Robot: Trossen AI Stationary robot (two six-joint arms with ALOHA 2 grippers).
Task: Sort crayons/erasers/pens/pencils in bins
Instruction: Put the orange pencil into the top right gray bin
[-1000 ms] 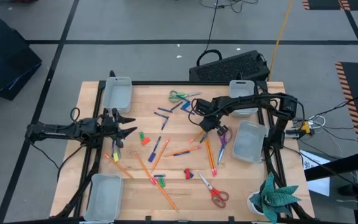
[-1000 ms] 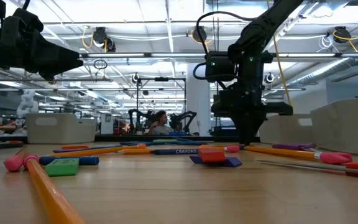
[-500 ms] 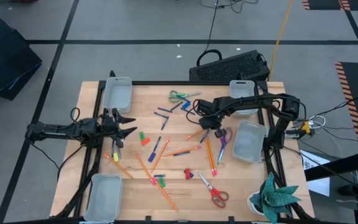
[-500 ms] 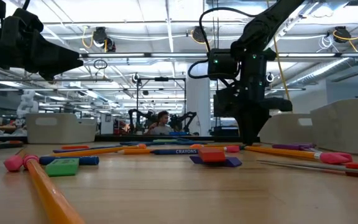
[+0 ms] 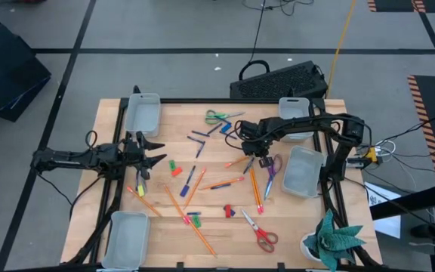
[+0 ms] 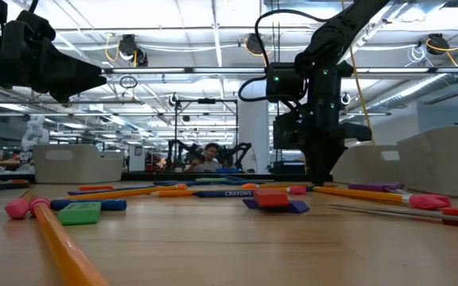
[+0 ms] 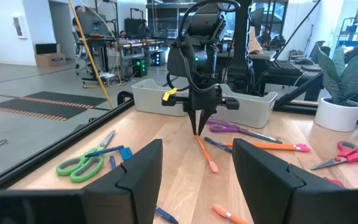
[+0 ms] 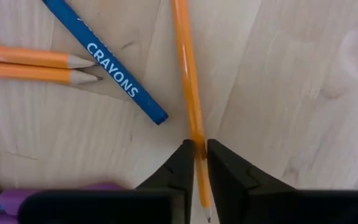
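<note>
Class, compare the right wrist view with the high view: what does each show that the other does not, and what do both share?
Only the right wrist view shows the word CRAYONS printed on a blue stick and the right claw closed on an orange pencil. Only the high view shows the four bins, the red scissors and the left claw, which waits open at the table's left. Both show the right claw down at the wooden table among pencils.

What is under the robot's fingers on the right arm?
An orange pencil lying on the wooden table. The right gripper pinches it between its dark fingers. The fingers cover part of the pencil; its tip pokes out below them.
</note>
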